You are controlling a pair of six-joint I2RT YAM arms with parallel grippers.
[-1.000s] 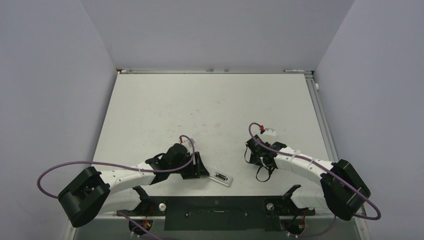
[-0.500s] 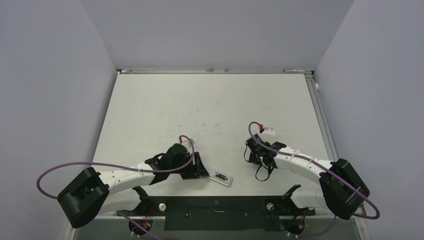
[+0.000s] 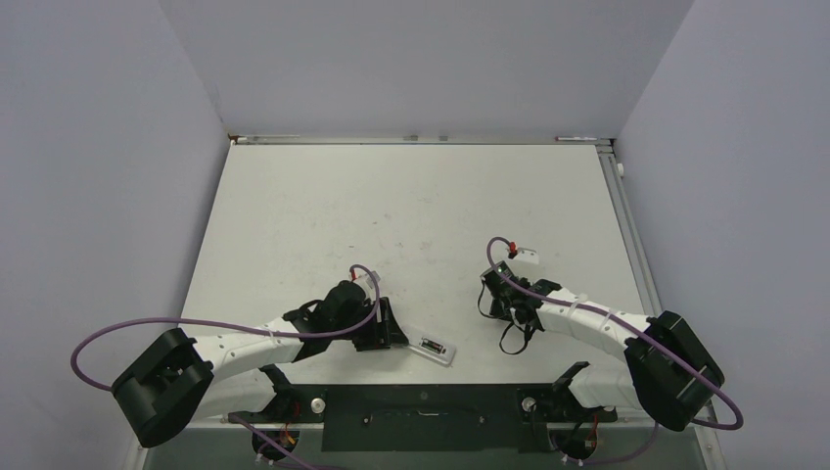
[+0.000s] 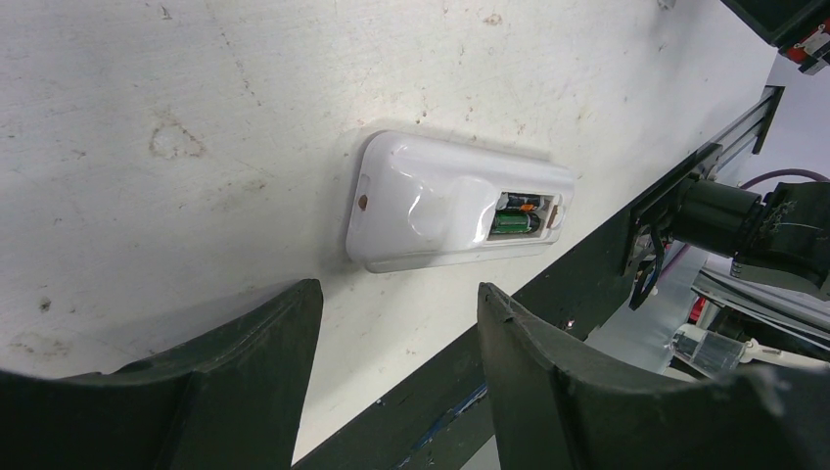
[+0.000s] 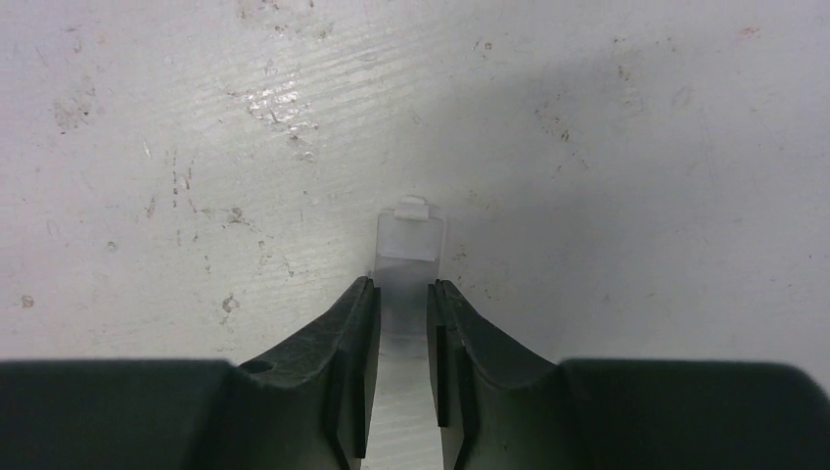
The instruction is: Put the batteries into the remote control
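My right gripper (image 5: 402,289) has just closed, pinching the battery cover (image 5: 411,237). Left gripper (image 4: 396,294) spread beside the remote (image 4: 431,211); batteries (image 4: 516,217) look seated.

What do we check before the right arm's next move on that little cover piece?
1. Bay loaded: batteries show in the open bay of the remote: ok. Fully seated: cannot tell.
2. Pose: remote lies back up on the table, bay uncovered: ok.
3. Grip: right gripper is centred on the battery cover, a finger against each long edge: ok.
4. Cover orientation: its tab end points away from the right gripper, nothing on top of it: ok.
5. Remote braced: left gripper is open and short of the remote, not touching it: not ok if the remote must be held while the cover goes on.
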